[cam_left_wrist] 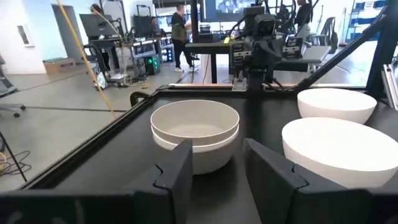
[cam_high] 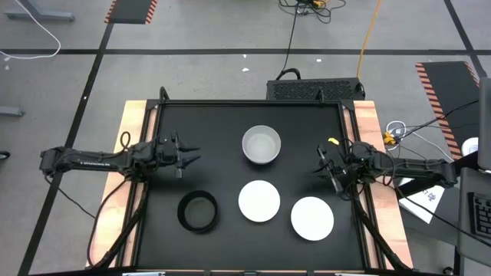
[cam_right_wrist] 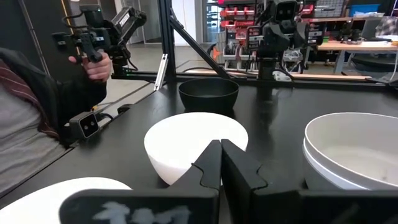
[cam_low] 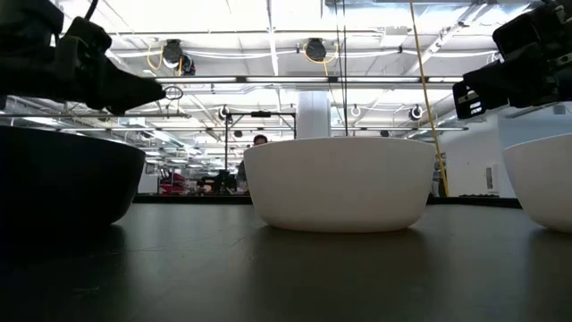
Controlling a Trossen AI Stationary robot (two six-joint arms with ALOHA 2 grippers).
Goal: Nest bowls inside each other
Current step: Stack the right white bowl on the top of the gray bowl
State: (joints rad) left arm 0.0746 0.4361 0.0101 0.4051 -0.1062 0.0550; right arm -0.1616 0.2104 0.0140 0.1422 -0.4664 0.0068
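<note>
Two grippers hang just over a black table (cam_high: 153, 230): the left gripper (cam_high: 192, 156) has its fingers a little apart and holds nothing, and the right gripper (cam_high: 322, 163) is squeezed shut and empty. Between them sit a grey stack (cam_high: 261, 145), two white bowls (cam_high: 259, 201) (cam_high: 312, 218) and a black bowl (cam_high: 198, 212). Beyond the table lies a grey floor (cam_high: 215, 77) with cables, and a person's hand (cam_right_wrist: 96, 64) holds a handle at the table's side.

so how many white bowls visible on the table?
2 standing alone: one at the table's middle front, one to its front right. The grey-looking bowl behind them shows a doubled rim, so more bowls, maybe white, may be nested inside. The black bowl sits front left.
</note>
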